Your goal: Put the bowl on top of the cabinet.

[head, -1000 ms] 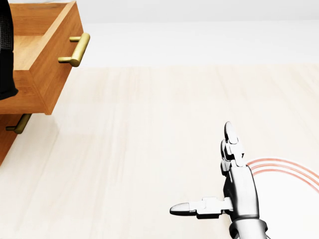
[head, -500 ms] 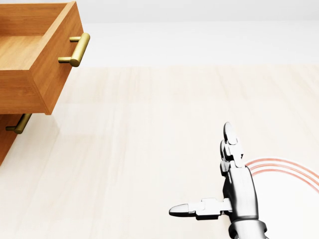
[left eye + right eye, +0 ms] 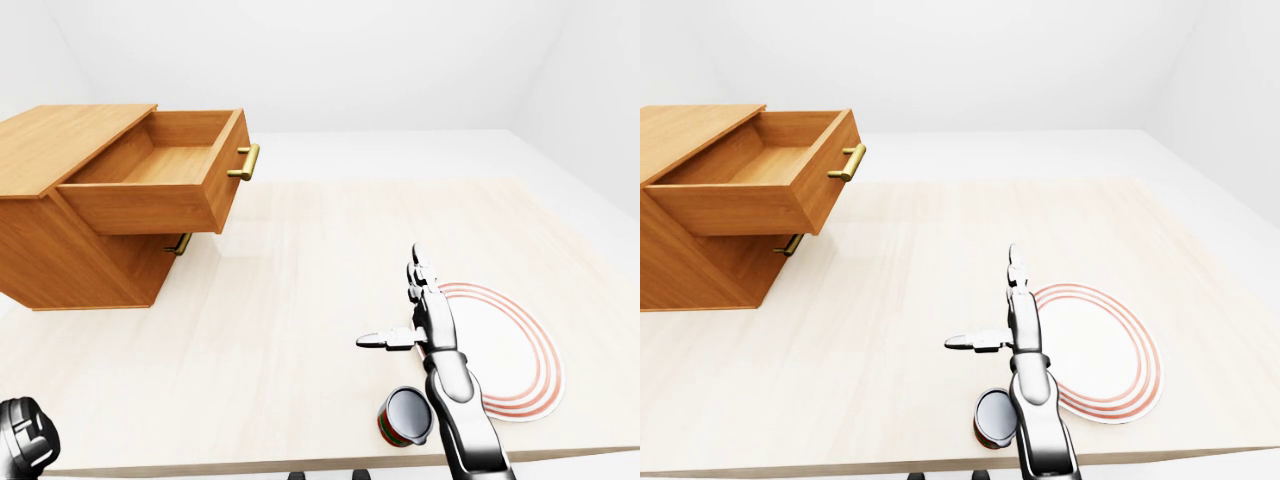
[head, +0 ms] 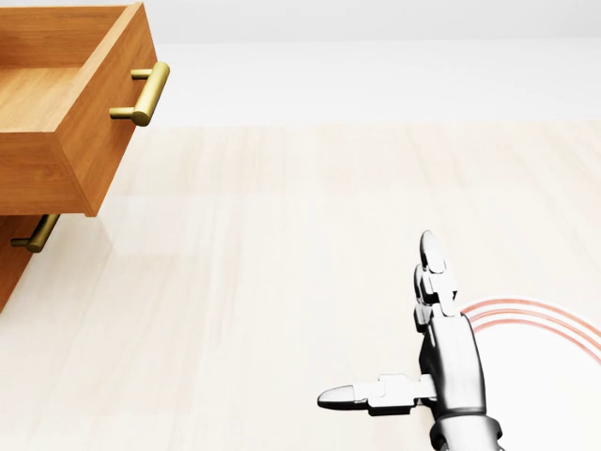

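Note:
The bowl (image 3: pixel 505 350) is wide, shallow and white with red rings, and it lies on the table at the lower right of the left-eye view. My right hand (image 3: pixel 390 298) stands just to its left. It is open, with its fingers stretched up the picture and its thumb out to the left, and it holds nothing. The wooden cabinet (image 3: pixel 70 260) stands at the left with its flat top (image 3: pixel 60 135) bare. My left hand (image 3: pixel 25 447) shows dark in the bottom left corner, far from the bowl, and its fingers look curled.
The cabinet's upper drawer (image 3: pixel 160 190) is pulled out and holds nothing. Its brass handle (image 3: pixel 245 162) juts over the pale wooden table (image 3: pixel 290 290). A small red and green can (image 3: pixel 404 417) stands by the table's bottom edge, just left of my right forearm.
The black shape of my left arm, which stood at the left edge of the head view a second ago, has dropped out of that view. The right hand has barely moved.

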Robot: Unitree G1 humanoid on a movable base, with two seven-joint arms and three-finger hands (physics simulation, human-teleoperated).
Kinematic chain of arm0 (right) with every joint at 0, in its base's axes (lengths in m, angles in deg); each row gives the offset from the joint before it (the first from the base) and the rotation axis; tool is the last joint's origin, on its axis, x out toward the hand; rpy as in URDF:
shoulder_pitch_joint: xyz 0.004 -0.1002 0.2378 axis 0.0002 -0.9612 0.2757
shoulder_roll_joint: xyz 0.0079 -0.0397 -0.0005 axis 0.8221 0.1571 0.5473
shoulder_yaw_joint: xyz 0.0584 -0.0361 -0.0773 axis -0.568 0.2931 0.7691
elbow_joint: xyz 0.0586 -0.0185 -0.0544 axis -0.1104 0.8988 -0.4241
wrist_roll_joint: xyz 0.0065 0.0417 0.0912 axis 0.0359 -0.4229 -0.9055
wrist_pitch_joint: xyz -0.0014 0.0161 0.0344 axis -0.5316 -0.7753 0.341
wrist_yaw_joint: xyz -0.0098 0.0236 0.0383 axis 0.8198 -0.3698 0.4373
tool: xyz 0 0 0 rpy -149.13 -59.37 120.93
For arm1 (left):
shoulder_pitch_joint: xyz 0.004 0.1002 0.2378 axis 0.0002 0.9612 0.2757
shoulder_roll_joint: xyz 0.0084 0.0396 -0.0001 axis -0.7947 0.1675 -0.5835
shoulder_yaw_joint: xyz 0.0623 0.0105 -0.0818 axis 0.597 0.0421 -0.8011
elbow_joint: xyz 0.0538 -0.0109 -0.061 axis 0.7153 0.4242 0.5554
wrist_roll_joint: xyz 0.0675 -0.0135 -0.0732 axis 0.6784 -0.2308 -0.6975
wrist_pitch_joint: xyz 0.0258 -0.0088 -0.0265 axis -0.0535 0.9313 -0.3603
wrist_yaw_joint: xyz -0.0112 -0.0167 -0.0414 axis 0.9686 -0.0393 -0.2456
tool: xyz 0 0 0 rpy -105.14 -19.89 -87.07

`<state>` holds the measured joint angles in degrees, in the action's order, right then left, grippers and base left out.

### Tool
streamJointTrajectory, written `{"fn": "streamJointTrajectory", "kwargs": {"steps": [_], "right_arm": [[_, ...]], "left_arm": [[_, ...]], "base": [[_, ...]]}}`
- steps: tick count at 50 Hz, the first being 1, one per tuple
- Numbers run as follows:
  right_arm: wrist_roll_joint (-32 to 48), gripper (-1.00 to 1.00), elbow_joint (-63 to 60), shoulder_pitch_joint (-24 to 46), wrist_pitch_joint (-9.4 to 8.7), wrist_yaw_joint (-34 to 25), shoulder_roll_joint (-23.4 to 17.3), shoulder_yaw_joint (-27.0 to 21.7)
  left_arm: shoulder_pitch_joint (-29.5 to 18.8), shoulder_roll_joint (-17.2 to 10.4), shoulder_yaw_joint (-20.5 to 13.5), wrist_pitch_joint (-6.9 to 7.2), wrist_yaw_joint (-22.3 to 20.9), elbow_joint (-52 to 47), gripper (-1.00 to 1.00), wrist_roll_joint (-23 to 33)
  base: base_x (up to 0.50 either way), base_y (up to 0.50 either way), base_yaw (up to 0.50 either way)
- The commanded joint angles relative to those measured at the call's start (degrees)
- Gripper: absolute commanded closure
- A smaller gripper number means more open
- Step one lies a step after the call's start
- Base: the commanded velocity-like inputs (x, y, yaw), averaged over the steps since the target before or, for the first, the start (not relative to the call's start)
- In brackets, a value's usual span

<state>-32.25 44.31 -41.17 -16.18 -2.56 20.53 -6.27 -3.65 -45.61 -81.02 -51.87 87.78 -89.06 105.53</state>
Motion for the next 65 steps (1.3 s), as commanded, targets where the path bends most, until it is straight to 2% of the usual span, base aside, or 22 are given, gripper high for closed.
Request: {"fn": "streamJointTrajectory", "kwargs": {"steps": [1, 6, 9, 13, 15, 17, 20, 23, 25, 28, 33, 44, 55, 65], "right_arm": [[0.02, -1.00, 0.23, 0.14, 0.09, -0.02, -0.07, -0.14], [0.20, -1.00, -0.12, -0.22, 0.18, -0.08, -0.02, 0.18], [0.28, -1.00, -1.21, -0.63, -0.34, -0.16, -0.01, 0.43], [0.33, -1.00, -0.78, -0.47, -0.16, -0.13, -0.06, 0.37], [0.21, -1.00, -1.28, -0.63, -0.38, -0.24, -0.09, 0.32], [0.24, -1.00, -1.26, -0.61, -0.38, -0.20, -0.07, 0.31], [0.35, -1.00, -1.02, -0.54, -0.28, -0.21, -0.04, 0.47], [0.49, -1.00, -0.88, -0.55, -0.18, -0.17, -0.01, 0.63], [0.47, -1.00, -1.10, -0.73, -0.15, -0.20, -0.05, 0.64], [0.53, -1.00, -1.09, -0.67, -0.20, -0.18, -0.04, 0.70], [0.53, -1.00, -1.13, -0.81, -0.08, -0.15, -0.03, 0.79], [0.84, -1.00, -1.67, -1.19, -0.14, 0.01, -0.03, 1.24], [0.57, -1.00, -1.98, -1.30, -0.18, -0.08, -0.08, 1.13], [0.72, -1.00, -2.54, -1.62, -0.30, -0.04, -0.09, 1.42]], "left_arm": [[-0.65, -4.86, -1.07, 0.00, 7.20, 13.70, 1.00, -1.72], [-0.12, -6.62, -1.17, 0.00, 8.68, 17.80, 0.99, -2.07], [-1.08, -7.22, -0.20, 0.00, 9.57, 20.70, 1.00, -1.82], [-1.86, -8.07, 0.29, -0.06, 10.06, 23.02, 0.99, -1.54], [-2.57, -8.77, 0.72, -1.48, 10.96, 25.74, 0.99, -1.07], [-2.93, -9.37, 0.61, -1.84, 11.16, 26.84, 1.00, -1.28], [-3.82, -9.60, 1.56, -3.96, 13.41, 30.74, 0.99, -0.84], [-5.27, -8.90, 3.12, -5.94, 15.77, 34.61, 0.99, 0.50], [-6.68, -7.81, 4.84, -8.25, 18.07, 39.72, 0.99, 2.30], [-8.22, -6.73, 6.46, -10.00, 20.72, 45.82, 0.99, 4.79], [-11.12, -6.17, 8.41, -10.00, 25.21, 56.56, 1.00, 8.17], [-13.53, -4.67, 11.53, -10.00, 30.95, 69.25, 0.99, 13.02], [-15.37, -3.90, 13.59, -10.00, 30.95, 77.92, 1.00, 15.44], [-15.67, -3.37, 14.27, -10.00, 30.95, 79.46, 1.00, 16.05]], "base": [[0.00, 0.00, 0.00], [0.00, 0.00, 0.00], [0.00, 0.00, 0.00], [0.00, 0.00, 0.00], [0.00, 0.00, 0.00], [0.00, 0.00, 0.00], [0.00, 0.00, 0.00], [0.00, 0.00, 0.00], [0.00, 0.00, 0.00], [0.00, 0.00, 0.00], [0.00, 0.00, 0.00], [0.00, 0.00, 0.00], [0.00, 0.00, 0.00], [0.00, 0.00, 0.00]]}}
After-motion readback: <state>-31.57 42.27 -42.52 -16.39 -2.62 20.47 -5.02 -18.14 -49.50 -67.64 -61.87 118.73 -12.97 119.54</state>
